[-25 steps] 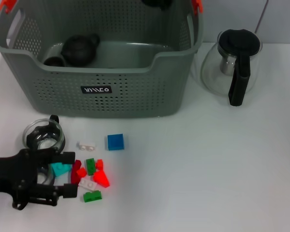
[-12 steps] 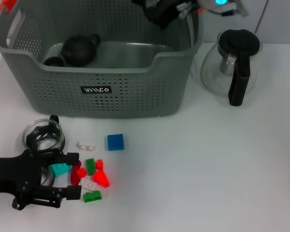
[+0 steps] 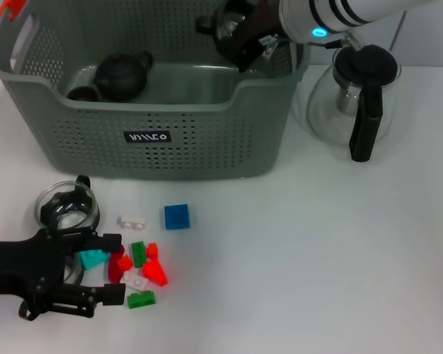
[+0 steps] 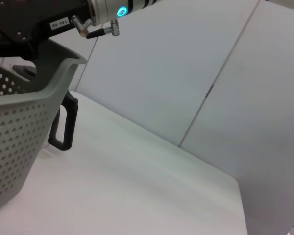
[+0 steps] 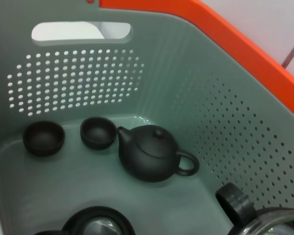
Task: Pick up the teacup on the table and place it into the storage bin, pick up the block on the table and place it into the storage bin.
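The grey-green storage bin (image 3: 258, 133) stands at the back left of the table. My right gripper (image 3: 240, 37) hangs over the bin's right side, shut on a dark glass teacup (image 3: 225, 26). Inside the bin (image 5: 225, 122) lie two small dark cups (image 5: 43, 138) and a dark teapot (image 5: 149, 152). Near the front left, my left gripper (image 3: 109, 267) stands open, with a teal block (image 3: 94, 258) on the table below its fingers. A second glass teacup (image 3: 66, 206) in a black holder sits just behind that gripper. A blue block (image 3: 176, 216) lies apart from the pile.
Several small red, green and white blocks (image 3: 142, 269) lie in a pile beside the left gripper. A glass pot (image 3: 354, 99) with a black lid and handle stands right of the bin. The bin's corner (image 4: 19, 112) also shows in the left wrist view.
My right arm has come down into view over the bin's right side with the dark teacup. The left gripper has barely moved.
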`<state>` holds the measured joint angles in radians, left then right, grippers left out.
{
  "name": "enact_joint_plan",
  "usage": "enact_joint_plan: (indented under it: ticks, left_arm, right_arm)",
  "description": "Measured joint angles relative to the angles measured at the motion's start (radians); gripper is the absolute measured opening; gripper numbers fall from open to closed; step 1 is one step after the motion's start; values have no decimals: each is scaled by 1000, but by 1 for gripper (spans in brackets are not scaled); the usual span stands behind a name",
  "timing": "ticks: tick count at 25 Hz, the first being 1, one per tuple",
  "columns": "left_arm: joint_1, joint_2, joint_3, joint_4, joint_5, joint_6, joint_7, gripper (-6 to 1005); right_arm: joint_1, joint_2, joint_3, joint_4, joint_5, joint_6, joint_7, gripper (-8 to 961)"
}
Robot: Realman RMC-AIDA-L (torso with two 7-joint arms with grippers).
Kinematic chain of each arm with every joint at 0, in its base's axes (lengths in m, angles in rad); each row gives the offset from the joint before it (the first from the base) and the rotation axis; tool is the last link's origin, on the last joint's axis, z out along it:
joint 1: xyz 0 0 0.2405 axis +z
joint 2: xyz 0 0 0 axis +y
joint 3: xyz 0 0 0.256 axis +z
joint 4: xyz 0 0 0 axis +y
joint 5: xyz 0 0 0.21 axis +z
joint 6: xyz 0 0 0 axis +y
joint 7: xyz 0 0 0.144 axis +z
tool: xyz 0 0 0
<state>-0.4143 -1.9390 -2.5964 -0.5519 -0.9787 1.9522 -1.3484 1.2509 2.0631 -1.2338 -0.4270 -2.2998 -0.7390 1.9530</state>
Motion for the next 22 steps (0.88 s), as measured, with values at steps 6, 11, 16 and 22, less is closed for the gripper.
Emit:
enact_joint_plan:
  ticks: [6,11,16,22]
  left_arm:
    - [5,-1,0,2,0,-9,3,939]
    - [5,-1,1,3,0,-9,3,939]
    - [5,-2,1,4,0,-9,3,939]
    - [6,-5,1,4,0,-9,3,939]
  right_arm:
    - [-6,0,-13,2,-2,3,0,68]
    - [-7,0,-17,12,-6,3,0,68]
    - [-7,0,-18,12,-11,4,0,69]
    - [-9,0,-17,10,-11,-4,6,69]
